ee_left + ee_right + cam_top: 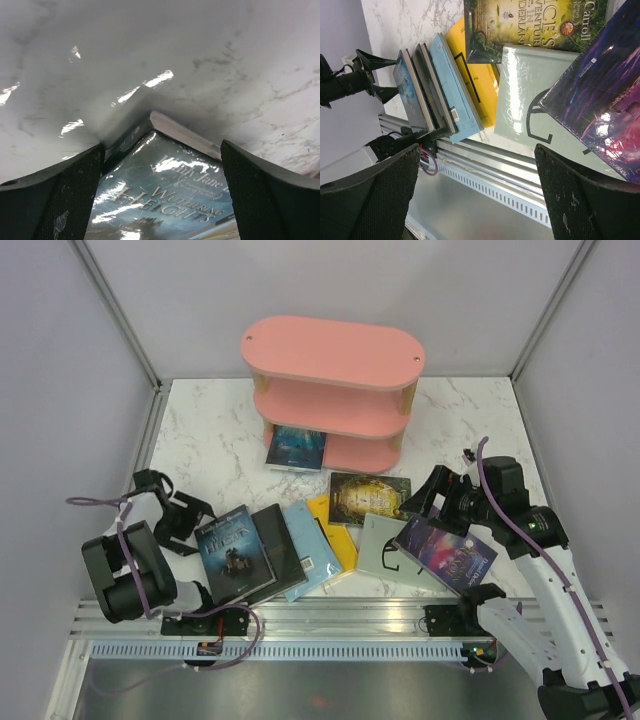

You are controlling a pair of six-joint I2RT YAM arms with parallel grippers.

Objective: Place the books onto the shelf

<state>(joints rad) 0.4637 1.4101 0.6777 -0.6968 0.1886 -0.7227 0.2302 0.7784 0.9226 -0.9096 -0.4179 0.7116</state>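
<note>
Reach favours the left end effector [192, 523], jaws wide, straddling a corner of the dark-covered book [235, 552] just to its right. That book's long axis runs from the near bench [210, 440] edge toward the shelf [335, 390], well beyond; it overlaps a black book [283, 540]. The right end effector [428, 495], also open and empty, hovers beside the purple book [447, 552]. One blue-covered book [297, 447] sits on the lowest tier.

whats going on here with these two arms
It's a book-shelving job. One blue book already lies on the bottom tier of the pink shelf; the rest lie loose in front of it. The left gripper, open, straddles a corner of the Wuthering Heights book. The right gripper hangs open near the purple book.
</note>
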